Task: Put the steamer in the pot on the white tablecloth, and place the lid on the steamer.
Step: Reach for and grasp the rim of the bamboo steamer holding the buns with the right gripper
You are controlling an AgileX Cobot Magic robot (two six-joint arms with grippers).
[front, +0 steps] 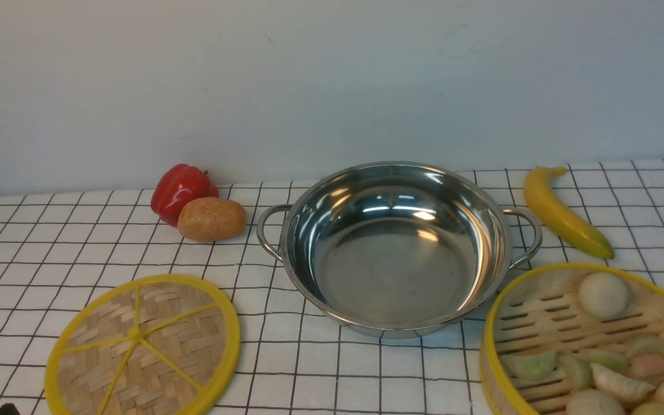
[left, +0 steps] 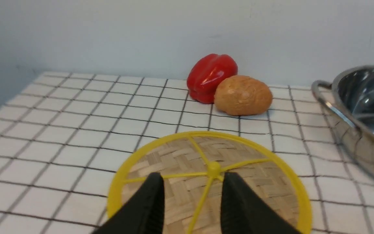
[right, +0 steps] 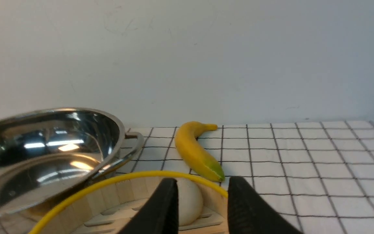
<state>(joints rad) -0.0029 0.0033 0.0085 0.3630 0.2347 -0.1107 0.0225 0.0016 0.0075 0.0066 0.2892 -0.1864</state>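
Steamer (front: 539, 331) dumplings (front: 620, 383) front view only; right wrist shows one bun (right: 188, 201).

A plain, pale grey-blue wall (front: 332, 80), marked by a few faint scuffs, fills the background under soft, even light, dimmer toward the lower left.

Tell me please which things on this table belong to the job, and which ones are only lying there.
Belong to the job:
- steamer, with its dumplings and buns
- pot, empty
- lid, lying flat on the cloth
- white tablecloth

Only lying about:
- red pepper
- potato
- banana
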